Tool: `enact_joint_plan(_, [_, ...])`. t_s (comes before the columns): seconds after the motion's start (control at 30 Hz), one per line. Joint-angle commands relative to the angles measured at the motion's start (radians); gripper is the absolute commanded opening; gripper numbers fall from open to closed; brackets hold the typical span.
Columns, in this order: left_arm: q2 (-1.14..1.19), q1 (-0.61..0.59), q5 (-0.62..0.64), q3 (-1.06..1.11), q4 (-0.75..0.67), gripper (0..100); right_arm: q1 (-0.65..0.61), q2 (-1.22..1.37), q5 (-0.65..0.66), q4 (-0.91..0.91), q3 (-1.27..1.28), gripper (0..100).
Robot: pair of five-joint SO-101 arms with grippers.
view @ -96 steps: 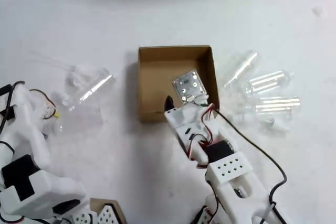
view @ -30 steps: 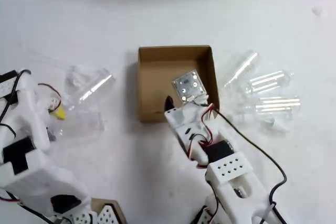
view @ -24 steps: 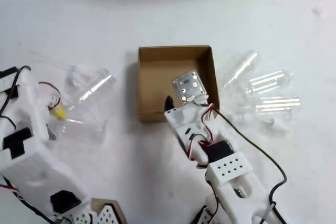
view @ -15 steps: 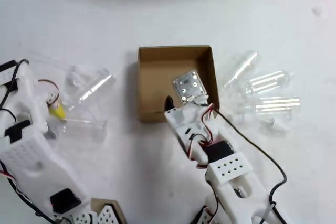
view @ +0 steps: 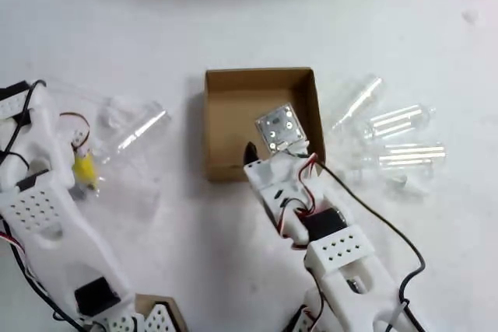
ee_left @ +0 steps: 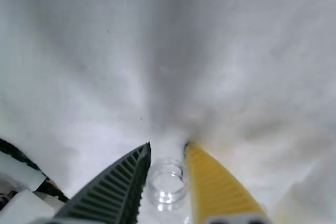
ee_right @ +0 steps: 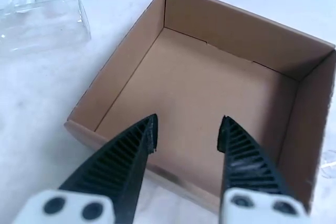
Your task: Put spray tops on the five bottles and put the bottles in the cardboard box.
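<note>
Left gripper, nine o'clock of the brown cardboard box, is open around the neck of a clear plastic bottle; right gripper gapes empty above the box.

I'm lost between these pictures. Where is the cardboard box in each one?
High view: cardboard box at the table's centre, open side up.
Right wrist view: directly below the right gripper, empty.
Left wrist view: this camera faces white table elsewhere.
Shared landmark: the clear bottle lying beside the box's wall.
</note>
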Motion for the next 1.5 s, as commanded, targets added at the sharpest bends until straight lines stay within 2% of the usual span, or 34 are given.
enact_joint_plan(0.0, [0.001, -0.015, 0.006, 0.008, 0.015, 3, -0.007, 0.001, 0.000, -0.024, -0.006, 17.3])
enact_joint_plan(0.1, [-0.004, -0.015, 0.002, 0.000, 0.017, 3, -0.007, 0.001, 0.000, -0.024, -0.006, 17.3])
enact_joint_plan(0.17, [-0.004, -0.015, -0.049, 0.000, 0.017, 2, -0.007, 0.001, 0.000, -0.024, -0.006, 17.3])
enact_joint_plan(0.37, [-0.005, -0.015, -0.463, -0.002, 0.015, 2, -0.007, 0.001, 0.000, -0.024, -0.006, 17.3])
enact_joint_plan(0.47, [-0.005, -0.012, -0.620, -0.017, 0.015, 2, -0.007, 0.001, 0.000, -0.024, -0.006, 17.3])
enact_joint_plan(0.63, [-0.028, -0.007, -0.643, -0.126, 0.015, 2, -0.007, 0.001, 0.000, -0.024, -0.006, 17.3])
enact_joint_plan(0.8, [-0.160, 0.016, -0.646, -0.157, 0.015, 2, -0.007, 0.001, 0.000, -0.024, -0.006, 17.3])
enact_joint_plan(0.9, [-0.254, 0.051, -0.666, -0.129, 0.017, 2, -0.007, 0.001, 0.000, -0.024, -0.006, 17.3])
enact_joint_plan(1.1, [-0.427, 0.166, -0.813, -0.035, 0.015, 2, -0.004, 0.001, 0.000, -0.024, -0.006, 17.3])
enact_joint_plan(1.47, [-0.785, 0.306, -0.824, -0.021, 0.015, 2, 0.001, -0.007, 0.000, -0.024, -0.006, 17.3])
